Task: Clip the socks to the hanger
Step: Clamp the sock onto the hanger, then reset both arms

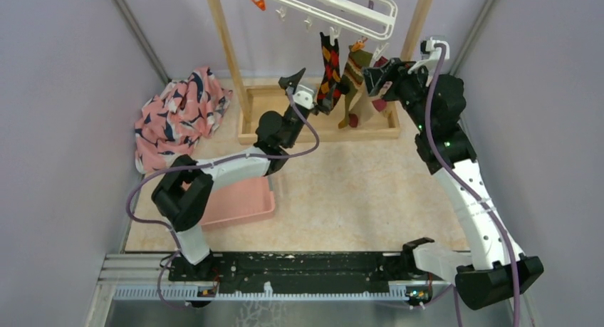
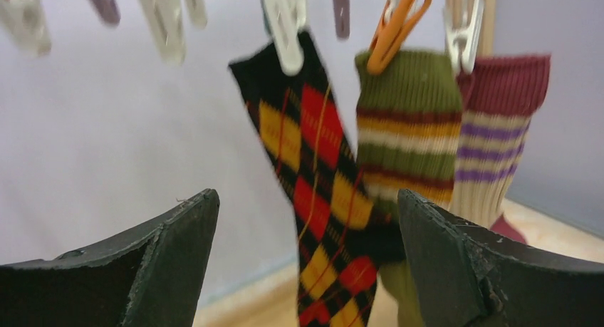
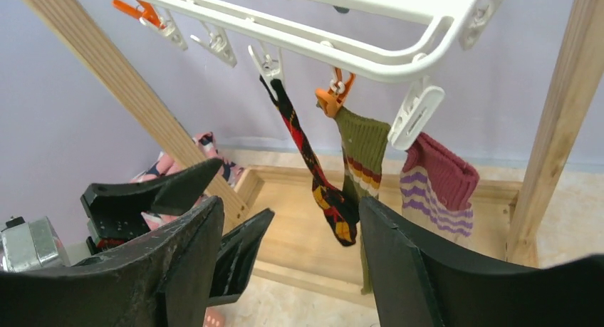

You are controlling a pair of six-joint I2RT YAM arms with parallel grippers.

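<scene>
Three socks hang in a row from the white clip hanger (image 1: 335, 6), which sits at the 12 o'clock end of the bench (image 1: 356, 191), slung between the posts of the wooden rack (image 1: 228, 56). In the left wrist view the argyle sock (image 2: 317, 170) hangs from a white clip (image 2: 285, 21). The olive-green striped sock (image 2: 406, 120) hangs at its 3 o'clock from an orange clip (image 2: 399, 21). The maroon-cuffed sock with purple stripes (image 2: 495, 142) is further toward 3 o'clock, under another white clip (image 2: 463, 35). The first two touch lower down, and all three toes dangle above the rack's wooden base.

The left hand (image 1: 295, 83) is released and empty, its jaws spread wide and level with the argyle sock without touching it. The right hand (image 3: 290, 201) is likewise spread and grasps nothing, hovering just at the 3 o'clock side of the row.

The clipping step looks finished for these three. No loose sock shows on the bench, though the pink patterned cloth (image 1: 181, 113) at 10 o'clock could hide one. The last clip seems to bite only the cuff's edge, so that hold may be shallow.

The next move calls for drawing both hands back toward 6 o'clock, clear of the fabric. The hanger hangs free, and a brush could swing it or tug a sock loose.
</scene>
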